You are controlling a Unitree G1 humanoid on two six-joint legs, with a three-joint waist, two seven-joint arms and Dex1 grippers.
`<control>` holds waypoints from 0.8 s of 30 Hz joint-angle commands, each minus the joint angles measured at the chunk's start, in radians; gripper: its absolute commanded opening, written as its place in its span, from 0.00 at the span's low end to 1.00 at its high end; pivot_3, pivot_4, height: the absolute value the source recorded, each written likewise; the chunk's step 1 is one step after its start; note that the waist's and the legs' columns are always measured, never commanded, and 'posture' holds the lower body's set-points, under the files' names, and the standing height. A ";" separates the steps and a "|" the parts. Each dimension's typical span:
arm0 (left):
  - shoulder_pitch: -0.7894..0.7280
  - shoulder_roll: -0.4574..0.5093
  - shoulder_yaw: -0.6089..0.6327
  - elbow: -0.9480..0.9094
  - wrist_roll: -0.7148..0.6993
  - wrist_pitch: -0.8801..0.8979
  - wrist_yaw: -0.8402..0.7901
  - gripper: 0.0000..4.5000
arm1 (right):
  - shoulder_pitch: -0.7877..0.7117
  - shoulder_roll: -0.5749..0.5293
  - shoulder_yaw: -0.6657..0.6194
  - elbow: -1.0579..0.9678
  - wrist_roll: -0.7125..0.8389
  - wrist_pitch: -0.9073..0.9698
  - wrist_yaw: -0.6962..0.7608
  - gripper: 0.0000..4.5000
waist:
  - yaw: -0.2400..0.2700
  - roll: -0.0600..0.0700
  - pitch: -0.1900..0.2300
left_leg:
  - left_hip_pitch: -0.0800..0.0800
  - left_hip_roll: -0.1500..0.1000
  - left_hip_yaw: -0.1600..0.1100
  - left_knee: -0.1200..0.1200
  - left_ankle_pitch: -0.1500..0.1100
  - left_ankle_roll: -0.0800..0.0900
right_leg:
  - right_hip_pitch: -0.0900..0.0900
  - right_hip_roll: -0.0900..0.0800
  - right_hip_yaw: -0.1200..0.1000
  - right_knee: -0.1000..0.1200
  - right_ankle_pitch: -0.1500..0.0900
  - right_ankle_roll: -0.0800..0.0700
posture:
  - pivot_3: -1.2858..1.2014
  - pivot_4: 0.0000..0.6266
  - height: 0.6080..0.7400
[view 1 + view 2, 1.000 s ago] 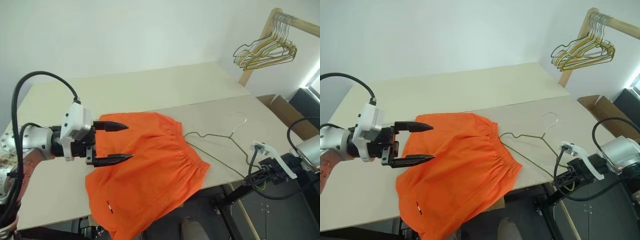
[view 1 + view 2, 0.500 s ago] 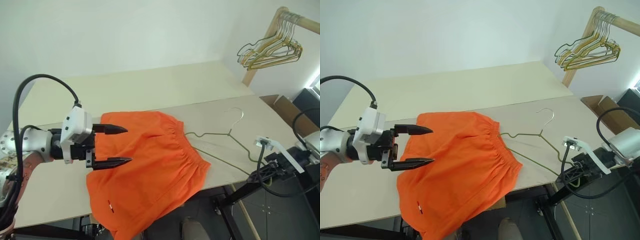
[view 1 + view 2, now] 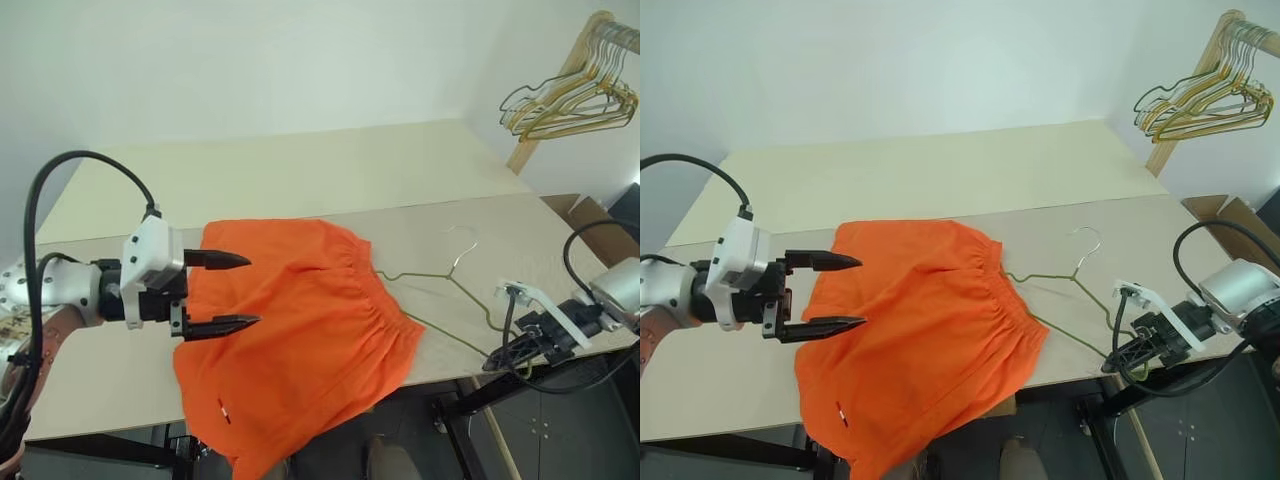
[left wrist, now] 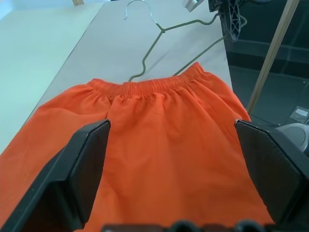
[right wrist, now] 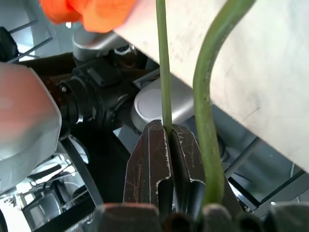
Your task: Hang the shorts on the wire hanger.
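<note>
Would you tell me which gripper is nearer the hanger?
Right: the right gripper is shut on the hanger wire; the left gripper hovers open over the shorts.

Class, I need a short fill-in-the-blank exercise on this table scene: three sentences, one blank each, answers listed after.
1. The shorts lying on the table are ____ in colour.
2. The right end effector is shut on the wire ____.
3. The left end effector, above the shorts, has its fingers ____.

Missing words: orange; hanger; open
</note>
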 commanded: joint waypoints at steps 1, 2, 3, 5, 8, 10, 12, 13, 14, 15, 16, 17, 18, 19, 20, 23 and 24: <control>-0.029 0.013 -0.001 0.011 0.009 -0.028 -0.008 0.99 | 0.008 -0.093 0.026 -0.098 0.051 -0.027 0.054 0.00 | 0.002 0.001 0.000 | 0.000 0.000 0.000 0.000 0.000 0.000 | 0.000 0.000 0.000 0.000 0.000 0.000 | 0.51 0.13 1.00; -0.033 0.012 -0.006 0.015 0.014 -0.032 -0.010 0.99 | 0.022 -0.126 0.034 -0.134 0.069 -0.032 0.054 0.00 | 0.003 0.001 0.001 | 0.000 0.000 0.000 0.000 0.000 0.000 | 0.000 0.000 0.000 0.000 0.000 0.000 | 0.51 0.13 1.00; -0.035 0.011 -0.009 0.019 0.017 -0.035 -0.012 0.99 | 0.037 -0.151 0.036 -0.157 0.081 -0.040 0.054 0.00 | 0.003 0.001 0.001 | 0.000 0.000 0.000 0.000 0.000 0.000 | 0.000 0.000 0.000 -0.001 0.000 0.000 | 0.51 0.13 1.00; -0.038 0.009 -0.013 0.022 0.019 -0.037 -0.014 0.99 | 0.061 -0.171 0.027 -0.180 0.093 -0.049 0.054 0.00 | 0.001 0.000 0.002 | 0.000 0.000 0.000 0.000 0.000 0.000 | 0.000 0.000 -0.001 -0.001 0.000 0.000 | 0.50 0.14 1.00; -0.042 0.003 -0.034 0.026 0.029 -0.048 -0.014 0.99 | 0.049 -0.093 -0.021 -0.119 0.090 -0.006 0.054 0.00 | -0.010 -0.001 0.002 | 0.000 0.001 0.001 0.000 0.000 0.000 | 0.001 0.000 -0.001 -0.001 0.000 0.000 | 0.50 0.14 1.00; -0.047 0.004 -0.044 0.030 0.032 -0.054 -0.021 0.99 | 0.021 0.005 -0.057 -0.014 0.045 0.034 0.054 0.00 | -0.022 -0.002 0.003 | 0.002 0.002 0.001 0.000 0.000 0.000 | 0.002 0.001 0.000 -0.001 0.001 -0.001 | 0.50 0.14 1.00; -0.052 0.009 -0.051 0.034 0.034 -0.060 -0.029 0.99 | -0.014 0.126 -0.100 0.102 -0.005 0.106 0.038 0.00 | -0.029 -0.003 0.004 | 0.003 0.001 0.001 0.000 0.000 0.000 | 0.003 0.003 0.000 -0.001 0.001 -0.002 | 0.50 0.14 1.00; -0.055 0.011 -0.052 0.035 0.035 -0.062 -0.031 0.99 | -0.025 0.173 -0.122 0.145 -0.024 0.128 0.026 0.00 | -0.031 -0.003 0.004 | 0.003 0.002 0.001 0.000 0.000 0.000 | 0.003 0.004 0.000 -0.001 0.002 -0.002 | 0.51 0.15 1.00; -0.058 0.013 -0.052 0.035 0.035 -0.060 -0.030 0.99 | -0.031 0.205 -0.138 0.171 -0.040 0.141 0.033 0.00 | -0.028 -0.002 0.005 | 0.003 0.002 0.001 0.000 0.000 0.000 | 0.002 0.004 0.001 0.000 0.002 -0.002 | 0.51 0.15 1.00; -0.059 0.015 -0.049 0.033 0.032 -0.055 -0.030 0.99 | -0.032 0.223 -0.151 0.180 -0.048 0.143 0.042 0.00 | -0.026 -0.002 0.005 | 0.002 0.002 0.001 0.000 0.000 0.000 | 0.001 0.004 0.001 0.000 0.002 -0.002 | 0.51 0.15 1.00; -0.058 0.018 -0.044 0.028 0.028 -0.049 -0.028 0.99 | -0.032 0.233 -0.160 0.179 -0.053 0.145 0.049 0.00 | -0.021 -0.002 0.006 | 0.001 0.002 0.000 0.000 0.000 0.000 | 0.000 0.004 0.001 0.000 0.002 -0.002 | 0.52 0.15 1.00; -0.055 0.020 -0.039 0.024 0.025 -0.046 -0.027 0.99 | -0.030 0.235 -0.164 0.170 -0.053 0.145 0.053 0.00 | -0.013 -0.002 0.006 | 0.000 0.002 0.000 0.000 0.000 0.000 | -0.001 0.004 0.000 0.000 0.002 -0.002 | 0.52 0.15 1.00; -0.048 0.025 -0.031 0.019 0.024 -0.044 -0.029 0.99 | -0.025 0.214 -0.160 0.136 -0.030 0.133 0.054 0.00 | -0.004 -0.002 0.006 | -0.002 0.002 -0.001 0.000 0.000 0.000 | -0.002 0.004 0.000 0.000 0.002 -0.002 | 0.52 0.15 1.00; -0.041 0.029 -0.023 0.016 0.022 -0.044 -0.032 0.99 | -0.023 0.188 -0.150 0.103 -0.008 0.124 0.054 0.00 | 0.003 -0.002 0.006 | -0.003 0.002 -0.001 0.000 0.000 0.000 | -0.004 0.004 0.000 0.000 0.002 -0.002 | 0.52 0.15 1.00; -0.034 0.034 -0.015 0.014 0.018 -0.042 -0.035 0.99 | -0.025 0.160 -0.134 0.073 0.008 0.108 0.054 0.00 | 0.010 -0.002 0.006 | -0.006 0.002 -0.001 0.000 0.000 0.000 | -0.006 0.003 0.000 0.000 0.002 -0.002 | 0.52 0.15 1.00; -0.023 0.039 -0.012 0.017 0.021 -0.048 -0.034 0.99 | -0.054 0.128 -0.098 0.037 0.056 0.076 0.054 0.00 | 0.023 -0.002 0.006 | -0.017 0.001 -0.001 0.001 0.001 -0.002 | -0.018 0.001 0.000 0.001 0.002 -0.002 | 0.52 0.14 1.00; -0.021 0.038 -0.014 0.017 0.024 -0.052 -0.032 0.99 | -0.069 0.135 -0.086 0.041 0.061 0.071 0.054 0.00 | 0.025 -0.002 0.006 | -0.017 0.001 -0.001 0.001 0.001 -0.002 | -0.018 0.001 0.000 0.001 0.002 -0.002 | 0.52 0.14 1.00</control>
